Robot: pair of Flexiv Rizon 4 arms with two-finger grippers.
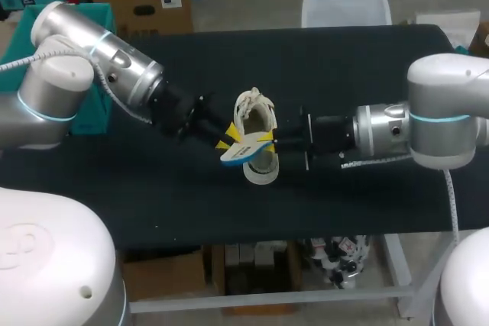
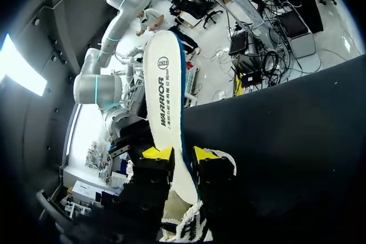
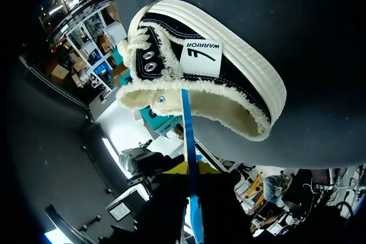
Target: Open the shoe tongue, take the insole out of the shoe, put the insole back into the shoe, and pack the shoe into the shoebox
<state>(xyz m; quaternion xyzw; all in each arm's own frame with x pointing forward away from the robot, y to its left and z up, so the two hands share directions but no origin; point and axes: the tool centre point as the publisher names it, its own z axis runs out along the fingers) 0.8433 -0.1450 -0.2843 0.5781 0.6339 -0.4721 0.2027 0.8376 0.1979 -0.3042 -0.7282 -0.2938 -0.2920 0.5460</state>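
Hand grips edge-on insole reaching the shoe.

The head camera looks down from high behind the robot over the whole black worktop, with the shoe and insole small at its middle. The left wrist camera looks along its pincer, close against the insole's flat face; the right wrist camera, equally near, sees that insole edge-on, the shoe just ahead.
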